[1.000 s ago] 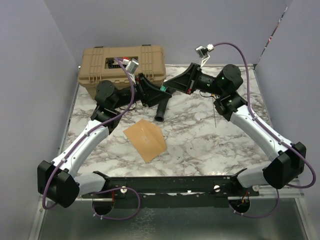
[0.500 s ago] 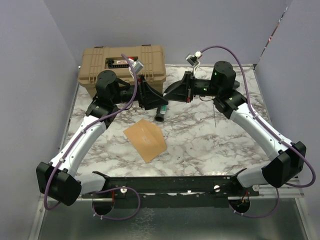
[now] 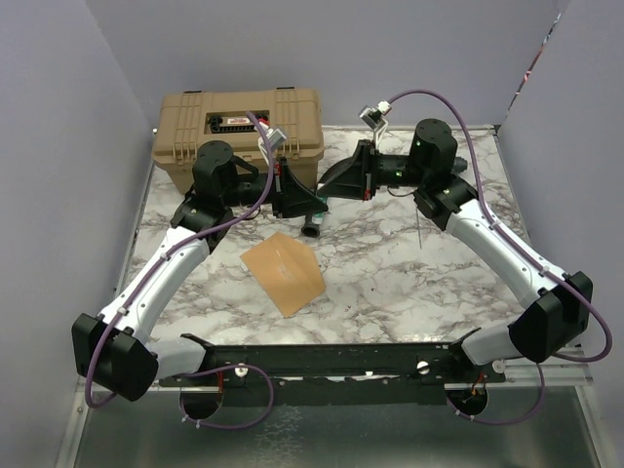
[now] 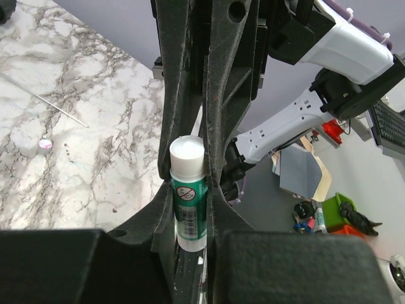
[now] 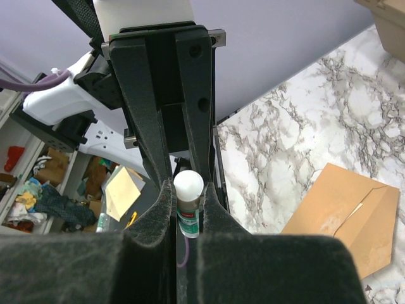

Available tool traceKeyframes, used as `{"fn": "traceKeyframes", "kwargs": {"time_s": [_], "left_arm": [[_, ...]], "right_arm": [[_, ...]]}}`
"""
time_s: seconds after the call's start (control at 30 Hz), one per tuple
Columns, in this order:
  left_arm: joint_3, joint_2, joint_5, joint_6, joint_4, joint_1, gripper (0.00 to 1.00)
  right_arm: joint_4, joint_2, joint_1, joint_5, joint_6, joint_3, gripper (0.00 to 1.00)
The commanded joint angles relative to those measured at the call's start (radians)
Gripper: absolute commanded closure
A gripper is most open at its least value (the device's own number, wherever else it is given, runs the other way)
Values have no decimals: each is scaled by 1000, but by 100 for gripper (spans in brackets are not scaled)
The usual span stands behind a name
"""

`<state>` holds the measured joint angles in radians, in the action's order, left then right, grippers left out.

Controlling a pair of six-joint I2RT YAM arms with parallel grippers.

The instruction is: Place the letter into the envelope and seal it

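Note:
The orange-tan envelope (image 3: 283, 271) lies flat on the marble table, in front of both arms; it also shows in the right wrist view (image 5: 342, 215), with its flap edge visible. The letter is hidden from view. Above the back of the table, my left gripper (image 3: 310, 198) and right gripper (image 3: 330, 185) meet tip to tip. Both are shut on one white-and-green glue stick (image 4: 188, 202), whose white end (image 5: 188, 185) sits between the fingers. A short black tube (image 3: 312, 229) shows just below them.
A tan toolbox (image 3: 239, 127) stands at the back left, right behind the left arm. A thin metal rod (image 3: 417, 229) lies on the table under the right arm. The purple walls close in on both sides.
The left wrist has come down and swung toward the right gripper, and its jaws have closed on the glue stick. The right gripper has shifted slightly left to meet it. The envelope has not moved.

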<state>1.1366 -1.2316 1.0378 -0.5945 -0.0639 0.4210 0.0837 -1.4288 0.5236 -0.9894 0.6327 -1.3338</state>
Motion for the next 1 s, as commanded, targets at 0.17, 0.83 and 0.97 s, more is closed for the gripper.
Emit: {"fn": "traceKeyframes", "kwargs": {"time_s": [0.17,0.83,0.97], "left_arm": [[-31,38,-165,52,-2,8,100],[-129,78,-784,-468,-394,71,100],[-133,81,-790,-476,-398,71,100]], "right_arm": [[109,65,2,159,52,69,33],[263,95,62,427,-22,182,33],[330,67,62,410,64,166,46]]}}
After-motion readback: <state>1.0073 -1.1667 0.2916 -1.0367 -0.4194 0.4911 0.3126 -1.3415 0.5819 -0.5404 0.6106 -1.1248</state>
